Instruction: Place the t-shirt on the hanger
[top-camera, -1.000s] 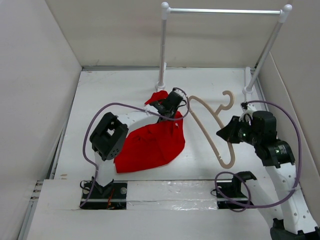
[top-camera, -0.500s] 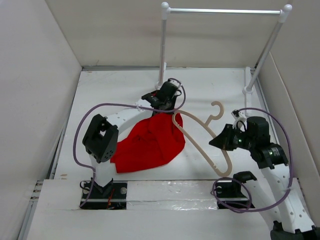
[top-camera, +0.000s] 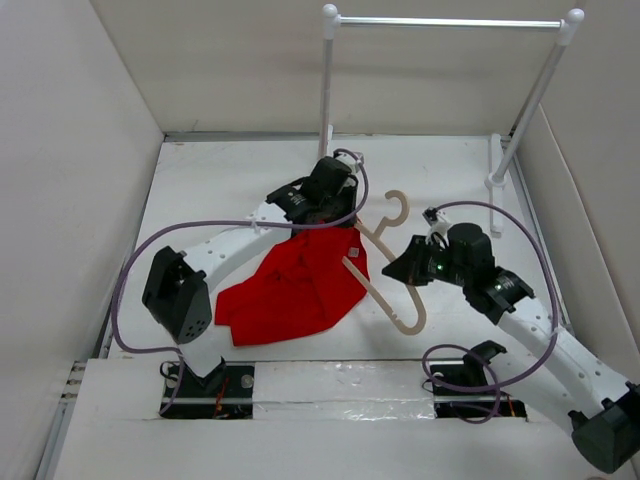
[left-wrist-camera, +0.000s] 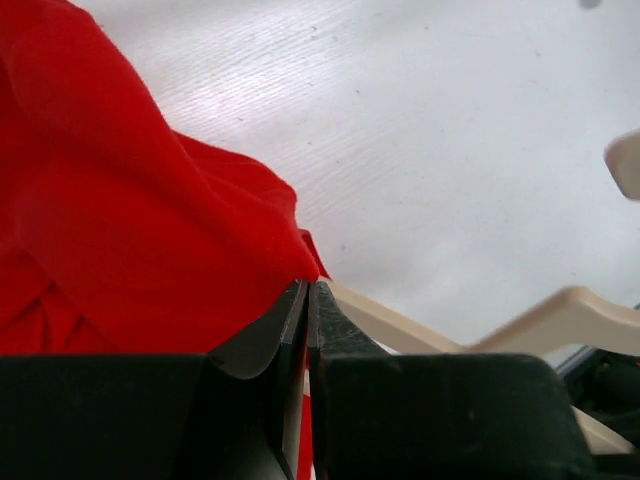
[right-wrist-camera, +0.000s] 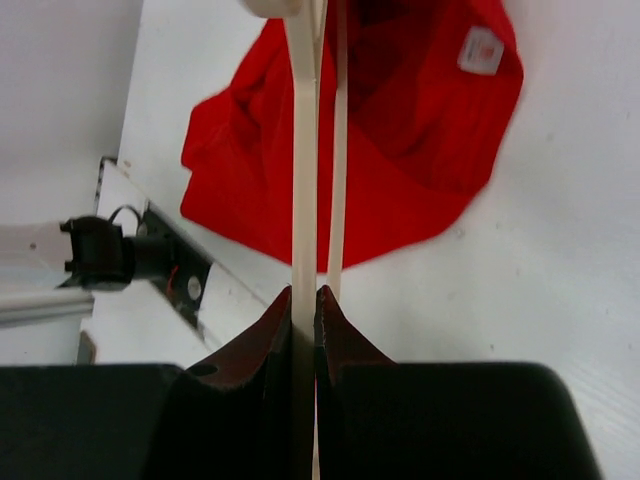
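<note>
Top edge of the right wrist view crops the hanger (right-wrist-camera: 303, 150); also the t-shirt (right-wrist-camera: 400, 130).

T-shirt (top-camera: 300, 290): soft red cloth, matt, creased; small white label (top-camera: 352, 262) sewn in. Hanger (top-camera: 388, 290): pale beige, wood-coloured, smooth, dull sheen. Worktop (top-camera: 220, 180): white, matt, fine streaky grain up close. Left pincer (left-wrist-camera: 307, 292) and right pincer (right-wrist-camera: 304, 296): black hard plastic, matt, smooth faces. Arm links (top-camera: 225, 245): white smooth plastic, joint housings black and matt. Cables (top-camera: 118, 300): purple sheath, slight gloss. Rack bar (top-camera: 450, 21): bare metal, shiny. Posts (top-camera: 325, 90): white, smooth, faint sheen. Film strip (top-camera: 330, 385) along near edge: clear, glossy, wrinkled.
</note>
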